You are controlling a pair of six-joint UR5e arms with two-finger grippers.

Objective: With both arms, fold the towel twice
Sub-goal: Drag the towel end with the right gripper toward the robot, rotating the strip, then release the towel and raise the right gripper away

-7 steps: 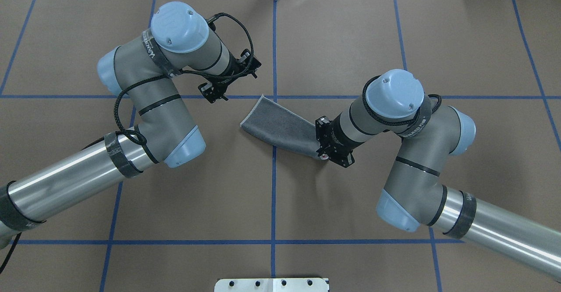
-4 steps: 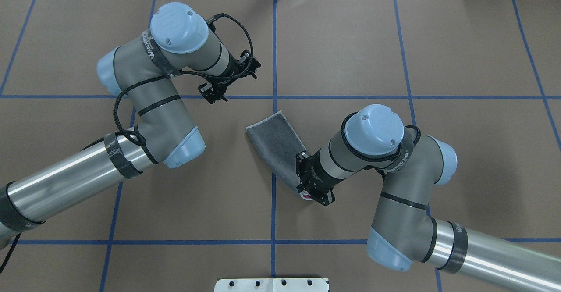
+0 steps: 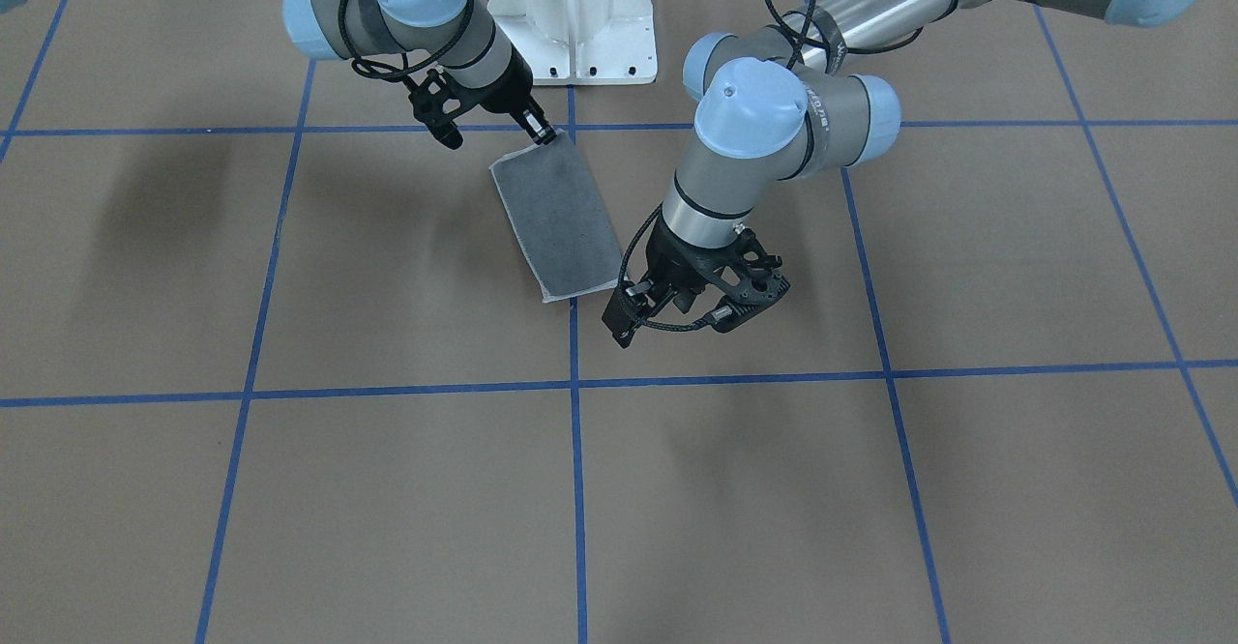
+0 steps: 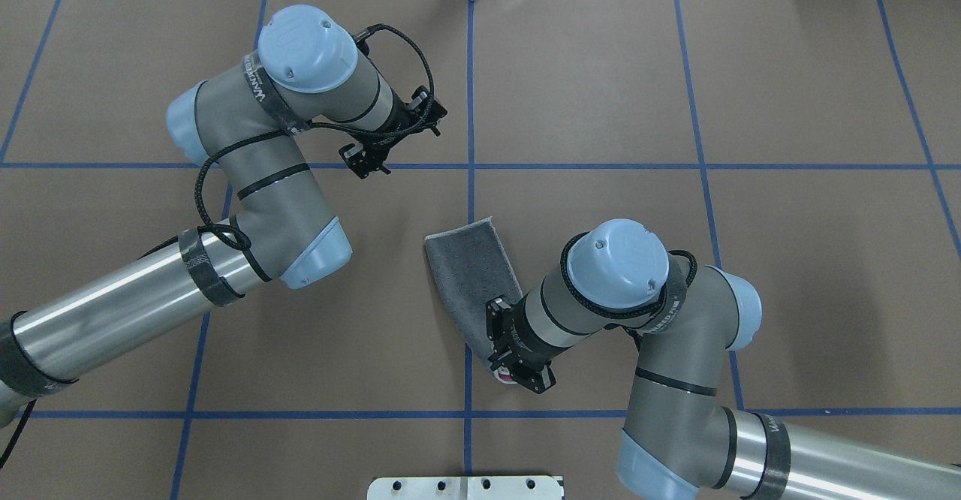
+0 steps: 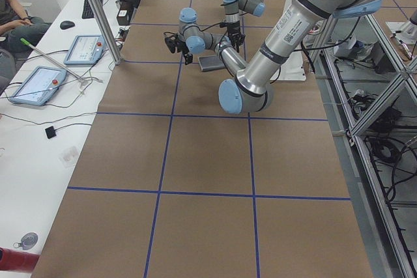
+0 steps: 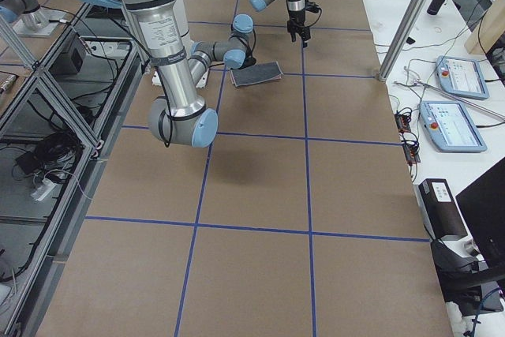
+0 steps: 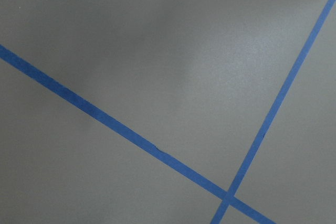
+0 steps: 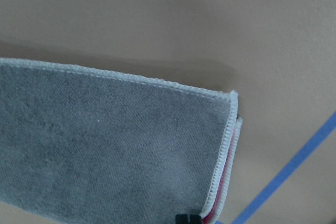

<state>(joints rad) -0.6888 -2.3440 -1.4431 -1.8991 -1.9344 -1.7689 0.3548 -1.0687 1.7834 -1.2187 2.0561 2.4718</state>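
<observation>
Right arm (image 4: 616,275) is down low, and its jaws are opening to let go of one short end of the towel (image 4: 469,271), at the corner. Only a dark fingertip (image 8: 187,217) pokes into the bottom of the right wrist view. From those jaws the towel runs out as a folded strip, dark grey face up, light stitched border all round. Right at that corner a sliver of pink (image 8: 224,190) peeks out between the two layers. The strip's free end rests on the brown counter (image 4: 788,109), out ahead of the right jaws.

Over to the left arm (image 4: 308,49): its jaws hang above the counter beyond that free end, off to one side and clear of the cloth, nothing between them that I can make out. Spread or closed? Spread wide; its wrist camera gives only bare counter and two crossing blue tape lines (image 7: 105,116).

Behind the right jaws, at the counter's edge, stands the white pedestal (image 3: 573,15).
</observation>
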